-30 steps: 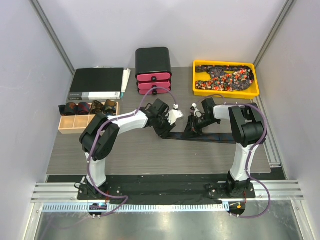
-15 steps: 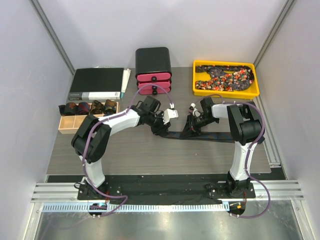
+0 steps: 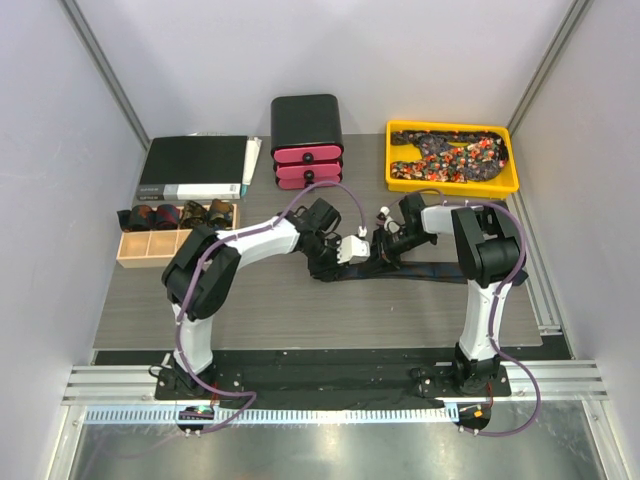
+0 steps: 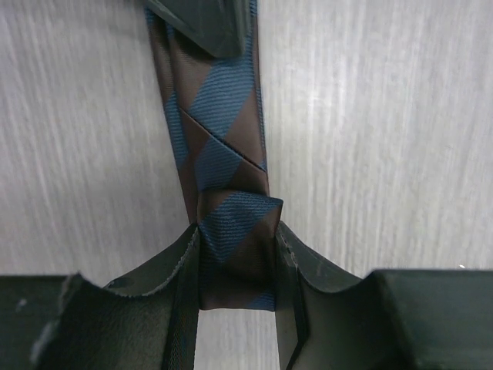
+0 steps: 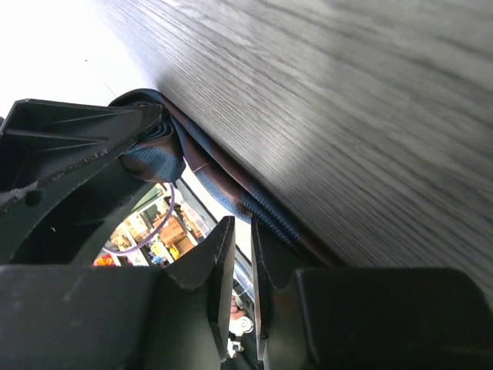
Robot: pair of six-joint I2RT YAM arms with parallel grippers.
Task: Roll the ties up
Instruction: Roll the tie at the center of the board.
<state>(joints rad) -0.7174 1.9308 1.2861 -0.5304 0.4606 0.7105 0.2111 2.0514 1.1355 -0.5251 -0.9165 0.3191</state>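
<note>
A dark tie (image 3: 440, 268) with blue and brown diagonal stripes lies across the middle of the table. In the left wrist view my left gripper (image 4: 235, 231) is shut on the folded end of the tie (image 4: 223, 154), fabric filling the gap between the fingers. My left gripper (image 3: 340, 260) and right gripper (image 3: 383, 250) stand close together over the tie's left end. My right gripper (image 5: 243, 223) has its fingers nearly together with a thin slit of light between them. The tie (image 5: 216, 181) runs across its tips. I cannot tell whether it is pinched there.
A yellow tray (image 3: 450, 187) at the back right holds speckled ties (image 3: 450, 155). A wooden box (image 3: 150, 246) at the left holds several rolled ties (image 3: 180, 214). A black and pink drawer unit (image 3: 307, 140) and a black binder (image 3: 195, 165) stand at the back.
My left gripper swung back and left, then returned right with the tie's end. It now sits closer to the right gripper, which has shifted slightly left.
</note>
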